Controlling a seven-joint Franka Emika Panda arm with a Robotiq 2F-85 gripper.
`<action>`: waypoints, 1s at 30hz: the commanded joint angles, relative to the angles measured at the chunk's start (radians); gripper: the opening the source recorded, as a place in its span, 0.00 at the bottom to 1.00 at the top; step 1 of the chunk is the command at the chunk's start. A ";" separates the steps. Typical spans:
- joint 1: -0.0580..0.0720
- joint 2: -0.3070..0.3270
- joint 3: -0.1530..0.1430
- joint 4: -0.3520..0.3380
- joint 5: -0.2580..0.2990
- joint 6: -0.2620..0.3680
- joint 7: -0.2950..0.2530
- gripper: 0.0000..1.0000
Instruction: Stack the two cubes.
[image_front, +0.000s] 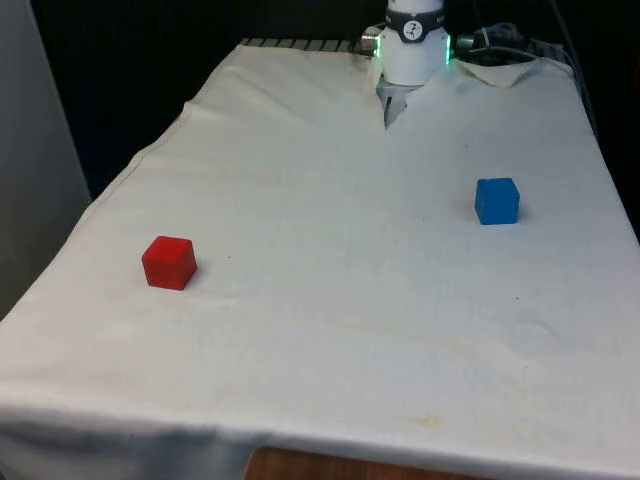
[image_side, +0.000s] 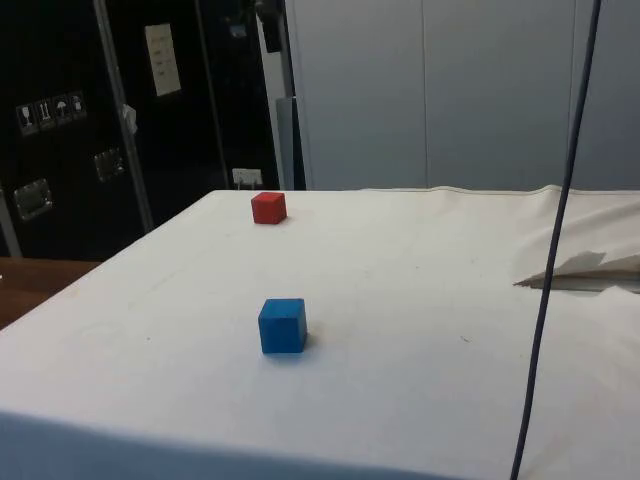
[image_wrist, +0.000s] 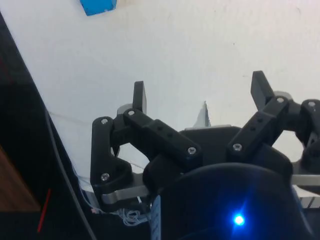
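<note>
A red cube (image_front: 168, 262) rests on the white cloth toward the front view's left; the side view has this red cube (image_side: 268, 207) at the far edge of the table. A blue cube (image_front: 496, 200) sits toward the front view's right, and in the side view the blue cube (image_side: 282, 325) lies nearer the camera. The two cubes are far apart. My gripper (image_wrist: 200, 95) hangs high over the cloth, open, with nothing between its fingers (image_wrist: 139, 96). A corner of the blue cube (image_wrist: 98, 6) shows at the edge of the wrist view, well away from the fingers.
The white cloth (image_front: 330, 260) covers the whole table, with a wrinkled fold (image_side: 585, 272) near the robot's base (image_front: 412, 50). A dark cable (image_side: 560, 230) hangs down in the side view. Dark cabinets (image_side: 110, 110) stand beyond the table's edge.
</note>
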 joint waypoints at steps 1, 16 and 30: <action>-0.002 0.010 -0.002 0.011 -0.002 0.000 -0.006 1.00; -0.009 0.066 -0.038 0.077 -0.032 -0.001 -0.042 1.00; -0.015 0.093 -0.065 0.099 -0.097 0.037 -0.047 1.00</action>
